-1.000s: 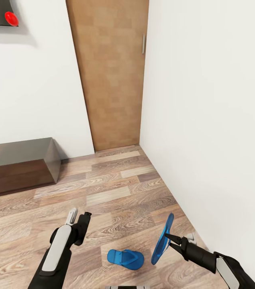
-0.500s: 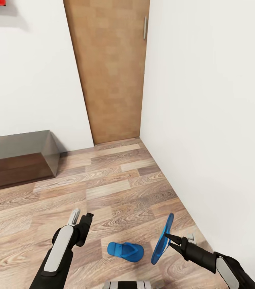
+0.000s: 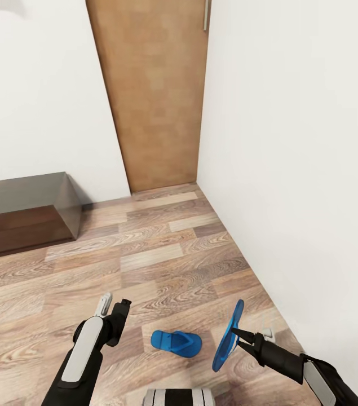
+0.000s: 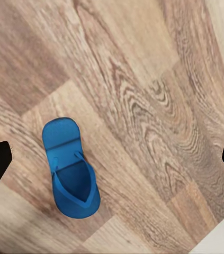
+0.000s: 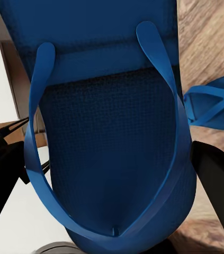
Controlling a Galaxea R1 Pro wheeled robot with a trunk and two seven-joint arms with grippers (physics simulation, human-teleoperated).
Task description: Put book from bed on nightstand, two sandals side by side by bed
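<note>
One blue sandal (image 3: 176,343) lies flat on the wood-plank floor between my two arms, straps up. In the left wrist view the same sandal (image 4: 72,169) shows below my open left gripper (image 4: 112,159), apart from both fingertips. My left gripper (image 3: 114,308) hovers above the floor to the left of that sandal with nothing in it. My right gripper (image 3: 238,334) is shut on the second blue sandal (image 3: 228,335), held on edge above the floor near the right wall. That sandal (image 5: 109,132) shows large between the fingers (image 5: 3,182). The bed, book and nightstands are out of view.
A plain brown door (image 3: 156,96) stands shut in the corner ahead. A long low dark bench (image 3: 23,211) runs along the left wall. A white wall (image 3: 303,169) is close on the right. The top of my base (image 3: 179,397) shows at the lower edge.
The whole view has shifted: the door, bench and floor sandal sit higher in the picture, and my base has come into sight. Both arms keep their pose; the right still holds its sandal.
</note>
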